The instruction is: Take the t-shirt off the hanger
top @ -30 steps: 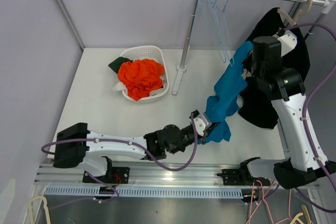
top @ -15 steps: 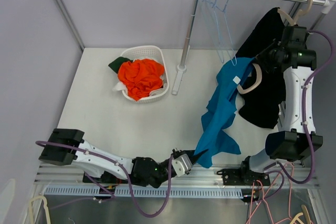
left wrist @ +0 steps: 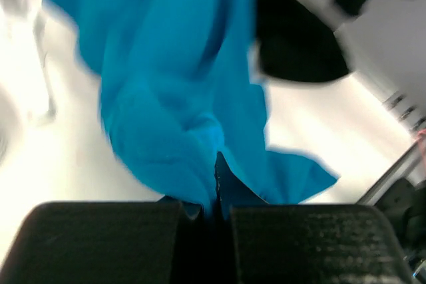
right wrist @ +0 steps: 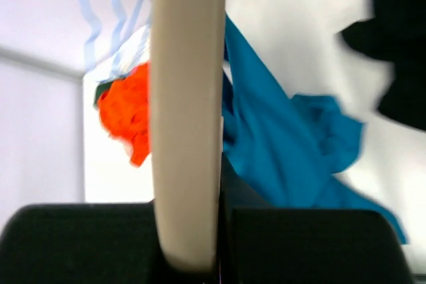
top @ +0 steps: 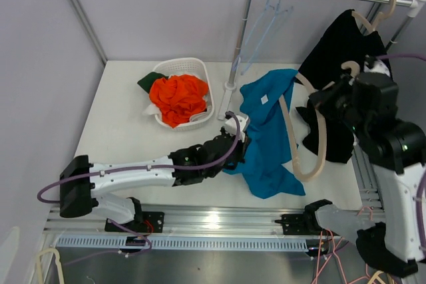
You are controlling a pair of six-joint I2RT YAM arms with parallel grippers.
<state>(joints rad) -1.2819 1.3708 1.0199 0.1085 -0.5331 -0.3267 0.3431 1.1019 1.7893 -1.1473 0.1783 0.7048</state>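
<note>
The blue t-shirt (top: 266, 138) is held up over the table's middle right, its neck label showing. My left gripper (top: 239, 132) is shut on the shirt's left edge; in the left wrist view the blue cloth (left wrist: 180, 98) runs into the shut jaws of the gripper (left wrist: 215, 207). The beige wooden hanger (top: 313, 157) hangs over the shirt's right side, one arm lying across the cloth. My right gripper (top: 331, 98) is shut on it. Between the jaws of that gripper (right wrist: 200, 231) stands the hanger (right wrist: 186, 111). I cannot tell whether any of the hanger is still inside the shirt.
A white basket (top: 181, 63) of orange clothes stands at the back left. A clothes rack pole (top: 238, 44) rises behind the shirt, with blue wire hangers (top: 266, 11) on its rail. A black garment (top: 336, 44) hangs at the back right.
My left gripper has moved from the front edge up to the table's middle, dragging the shirt left. The right arm has swung forward with the hanger.
</note>
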